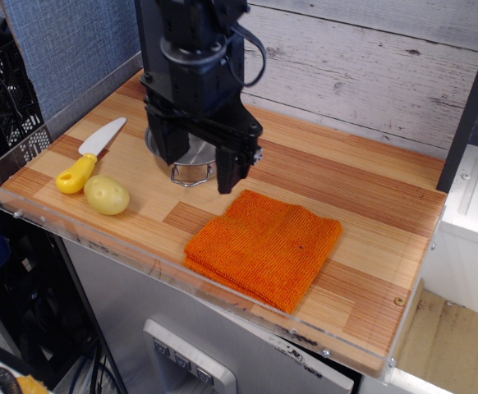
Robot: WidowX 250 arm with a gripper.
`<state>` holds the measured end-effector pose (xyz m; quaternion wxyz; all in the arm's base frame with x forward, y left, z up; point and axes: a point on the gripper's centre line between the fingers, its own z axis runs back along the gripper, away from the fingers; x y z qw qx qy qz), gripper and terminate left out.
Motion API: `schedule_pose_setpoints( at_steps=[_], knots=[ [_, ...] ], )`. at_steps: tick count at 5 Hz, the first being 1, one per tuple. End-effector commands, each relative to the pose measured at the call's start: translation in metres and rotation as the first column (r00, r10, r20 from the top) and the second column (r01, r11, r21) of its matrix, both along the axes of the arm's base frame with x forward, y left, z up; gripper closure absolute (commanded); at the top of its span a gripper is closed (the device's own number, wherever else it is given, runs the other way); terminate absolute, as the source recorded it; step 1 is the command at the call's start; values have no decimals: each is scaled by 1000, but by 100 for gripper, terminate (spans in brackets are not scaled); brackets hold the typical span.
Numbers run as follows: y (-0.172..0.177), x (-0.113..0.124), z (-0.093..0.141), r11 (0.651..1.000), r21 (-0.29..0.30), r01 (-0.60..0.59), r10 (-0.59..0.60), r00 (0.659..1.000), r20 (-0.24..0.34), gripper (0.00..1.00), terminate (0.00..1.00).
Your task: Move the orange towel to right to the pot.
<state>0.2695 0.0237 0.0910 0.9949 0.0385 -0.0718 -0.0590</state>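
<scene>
Over the pot [191, 160] my tool [196, 168] hangs open and empty, hiding most of it. Left of the pot lie a knife [89, 156] and potato [107, 195]. Front-right of it sits the towel [263, 247], bare table [362, 197] beyond.

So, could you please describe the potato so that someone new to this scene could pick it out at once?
Start at the wooden table and go to its left end, near the clear front rim. There the potato lies just right of the knife with the yellow handle, and front-left of the pot. It is the only smooth, pale yellow, egg-shaped thing there.
</scene>
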Motion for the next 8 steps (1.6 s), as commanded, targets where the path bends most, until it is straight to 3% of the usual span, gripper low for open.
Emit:
schedule_pose_setpoints(
  at_steps=[1,3,6,8],
  knots=[
    [-28,16,-21,999,-48,-18,20,999,34,0,0],
    [-44,14,-45,994,-103,-28,27,1000,-8,0,0],
    [-52,-6,-75,997,-68,33,-38,996,-78,0,0],
    [-52,-20,-112,996,-66,53,-64,984,-166,0,0]
  ],
)
